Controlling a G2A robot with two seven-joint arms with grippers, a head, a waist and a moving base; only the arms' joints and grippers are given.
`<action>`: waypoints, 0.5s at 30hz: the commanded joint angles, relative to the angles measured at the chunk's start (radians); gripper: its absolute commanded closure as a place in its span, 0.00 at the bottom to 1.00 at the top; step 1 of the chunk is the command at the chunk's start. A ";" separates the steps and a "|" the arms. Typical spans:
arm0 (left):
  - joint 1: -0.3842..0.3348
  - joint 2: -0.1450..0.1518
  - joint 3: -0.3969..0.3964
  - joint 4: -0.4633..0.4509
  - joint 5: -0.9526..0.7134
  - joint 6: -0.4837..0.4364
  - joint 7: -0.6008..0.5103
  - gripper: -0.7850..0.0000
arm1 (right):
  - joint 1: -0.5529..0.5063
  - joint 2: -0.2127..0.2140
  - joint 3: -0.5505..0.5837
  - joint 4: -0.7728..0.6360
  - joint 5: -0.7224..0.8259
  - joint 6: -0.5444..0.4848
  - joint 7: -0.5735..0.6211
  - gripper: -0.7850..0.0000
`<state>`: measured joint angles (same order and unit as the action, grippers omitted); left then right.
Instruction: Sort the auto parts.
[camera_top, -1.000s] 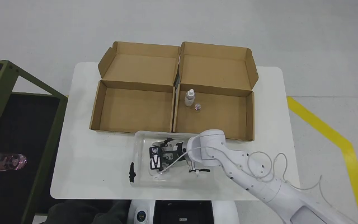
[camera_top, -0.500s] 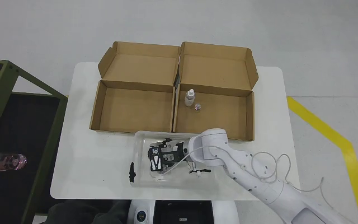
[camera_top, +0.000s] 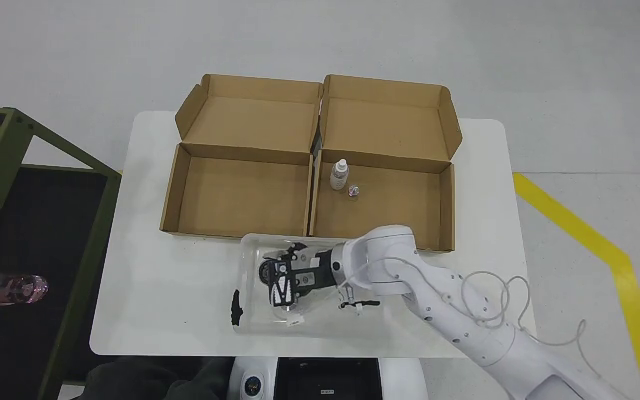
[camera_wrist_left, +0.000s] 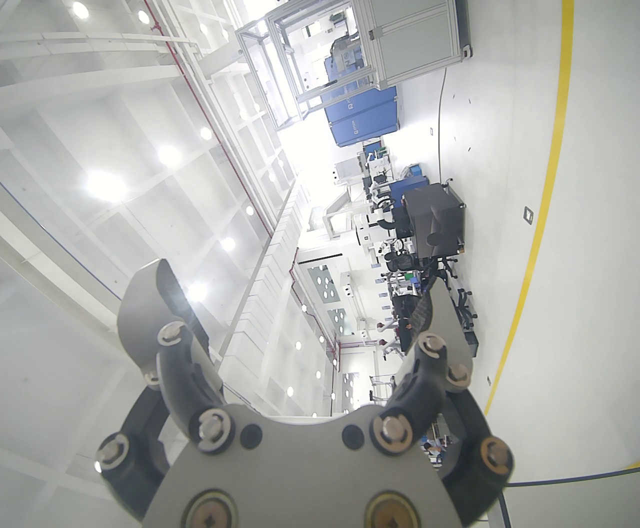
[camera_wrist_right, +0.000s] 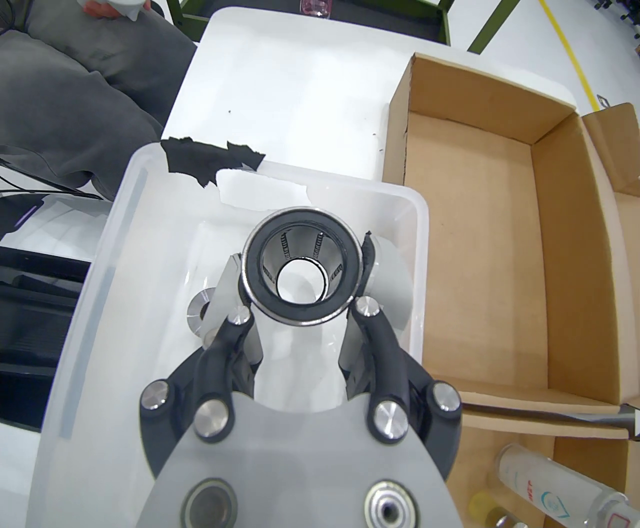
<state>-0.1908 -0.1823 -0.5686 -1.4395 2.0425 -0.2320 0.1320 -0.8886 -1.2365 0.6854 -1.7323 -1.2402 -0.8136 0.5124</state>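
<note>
Right claw clamped on steel bearing over clear bin; lift straight above bin wall, keep level, carry to empty cardboard box; left claw wide

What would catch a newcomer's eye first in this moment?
The right hand grips a metal bearing over the clear bin at the front of the table. Behind the bin sit two open cardboard boxes side by side, the left box and the right box. The right box holds a small white bottle.
</note>
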 joint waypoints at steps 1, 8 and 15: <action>0.000 0.000 0.000 0.000 0.000 0.000 0.000 0.00 | 0.002 0.001 0.007 -0.009 0.005 -0.001 -0.001 1.00; 0.000 0.000 0.000 0.000 0.000 0.000 0.000 0.00 | 0.026 -0.002 0.032 -0.024 0.024 0.009 -0.007 1.00; 0.000 0.000 0.000 0.000 0.000 0.000 0.000 0.00 | 0.082 -0.014 0.053 0.021 0.063 0.035 -0.029 1.00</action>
<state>-0.1908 -0.1823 -0.5686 -1.4395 2.0425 -0.2320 0.1320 -0.8156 -1.2482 0.7367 -1.7196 -1.1831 -0.7828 0.4867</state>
